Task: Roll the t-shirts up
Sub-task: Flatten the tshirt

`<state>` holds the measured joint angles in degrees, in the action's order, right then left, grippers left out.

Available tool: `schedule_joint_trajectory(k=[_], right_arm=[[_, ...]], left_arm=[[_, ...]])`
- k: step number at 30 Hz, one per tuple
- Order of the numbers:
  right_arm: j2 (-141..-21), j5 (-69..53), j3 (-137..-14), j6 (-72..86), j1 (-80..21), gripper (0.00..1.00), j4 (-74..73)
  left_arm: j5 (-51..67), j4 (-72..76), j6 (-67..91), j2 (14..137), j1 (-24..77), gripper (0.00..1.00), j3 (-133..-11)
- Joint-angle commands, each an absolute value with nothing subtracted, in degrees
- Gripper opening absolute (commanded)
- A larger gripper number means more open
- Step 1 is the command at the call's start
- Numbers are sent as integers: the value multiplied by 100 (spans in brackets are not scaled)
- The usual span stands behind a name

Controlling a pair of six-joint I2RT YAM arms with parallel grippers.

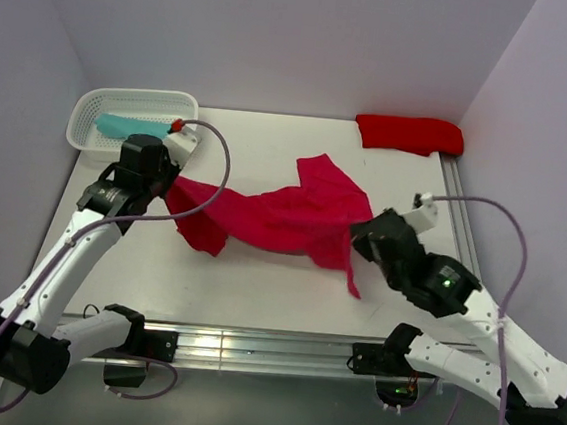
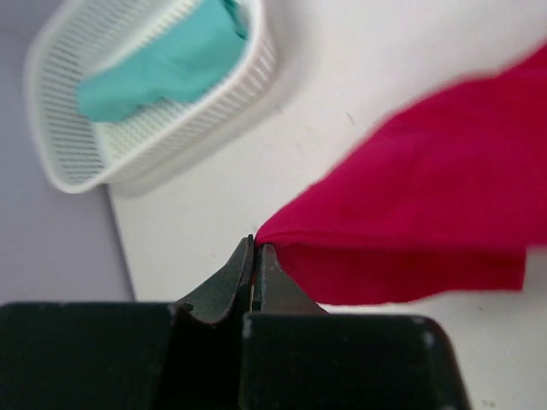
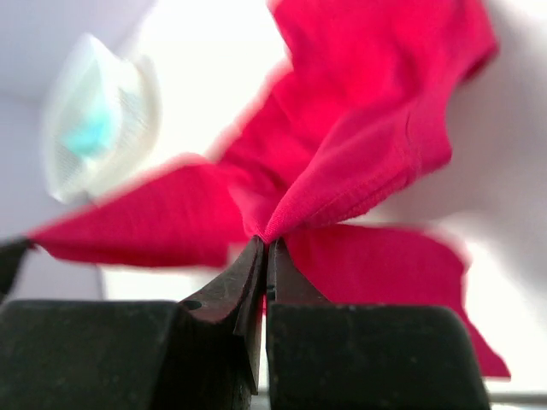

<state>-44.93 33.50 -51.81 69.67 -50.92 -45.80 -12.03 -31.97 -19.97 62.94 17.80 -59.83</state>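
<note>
A raspberry-crimson t-shirt (image 1: 273, 217) hangs stretched between my two grippers over the middle of the table. My left gripper (image 1: 170, 194) is shut on its left edge; in the left wrist view the gripper (image 2: 255, 245) pinches a fold of the crimson t-shirt (image 2: 419, 196). My right gripper (image 1: 353, 237) is shut on the right part, and the right wrist view shows the gripper (image 3: 267, 243) clamped on bunched crimson cloth (image 3: 359, 137). A scarlet t-shirt (image 1: 410, 133) lies rolled at the back right. A teal t-shirt (image 1: 123, 125) lies in the basket.
A white lattice basket (image 1: 93, 104) stands at the back left corner, also seen in the left wrist view as the basket (image 2: 77, 162). A metal rail (image 1: 250, 350) runs along the table's near edge. Lilac walls close in the back and sides.
</note>
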Motion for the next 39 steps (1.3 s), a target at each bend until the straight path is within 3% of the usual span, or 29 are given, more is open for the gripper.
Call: schedule_joint_trajectory(k=[1,7,18,23,27,30,33,37,39], right_arm=[[-4368,3858,-6238,5822,-4512,0,-5000],[-4947,3911,-8380,4897,-3789,0,-5439],[-5615,4060,-10536,4202,-3656,0,-5836],[-6353,3887,-11311,3736,-3508,0,-5687],[-7144,2439,-11724,3437,-2587,0,-5371],[-7890,1052,-11917,3349,-1505,0,-4879],[-8883,425,-12645,3191,-994,0,-4474],[-10507,-427,-14259,3296,-458,0,-3966],[-10879,-562,-14658,3366,-265,0,-3710]], left_arm=[[-1792,-2962,-1881,5968,1723,0,-6565],[-1802,-3023,-1951,6012,1381,0,-7180],[-1267,-3164,-1758,5696,1169,0,-8156],[-880,-2972,-1591,6090,1178,0,-8551],[-309,-2646,-1521,6992,1169,0,-8937],[-299,-2322,-1424,7697,1143,0,-9614],[-447,-1726,-1397,8942,1099,0,-10281],[-572,-1328,-1136,10447,959,0,-11782],[-545,-1397,-1020,11428,783,0,-13284]])
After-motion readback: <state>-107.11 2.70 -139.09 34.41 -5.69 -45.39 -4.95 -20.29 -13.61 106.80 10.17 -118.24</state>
